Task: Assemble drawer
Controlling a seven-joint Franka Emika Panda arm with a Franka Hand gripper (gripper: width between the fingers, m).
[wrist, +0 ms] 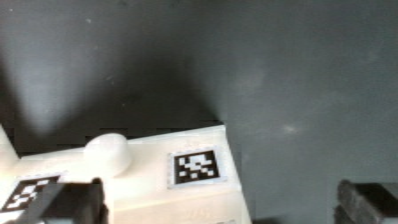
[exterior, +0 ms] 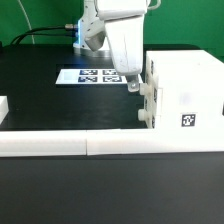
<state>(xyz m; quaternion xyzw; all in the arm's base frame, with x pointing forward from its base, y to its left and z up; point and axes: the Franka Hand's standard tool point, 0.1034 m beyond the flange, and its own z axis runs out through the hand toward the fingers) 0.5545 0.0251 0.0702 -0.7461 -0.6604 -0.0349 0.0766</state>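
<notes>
Black table (exterior: 40, 105); gripper (exterior: 131, 84) spread wide beside the drawer (exterior: 185, 100), grasping nothing.

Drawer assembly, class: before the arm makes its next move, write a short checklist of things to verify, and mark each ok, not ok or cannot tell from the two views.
1. Gripper close to the cabinet shell: ok, it hangs beside the shell's front.
2. Fingers open or shut: cannot tell.
3. Part held in the gripper: cannot tell.
4. Knob in the wrist view, near the fingers: ok.
5. Tag readable: ok.
6. Marker board unobstructed: not ok, the arm covers part of it.
</notes>
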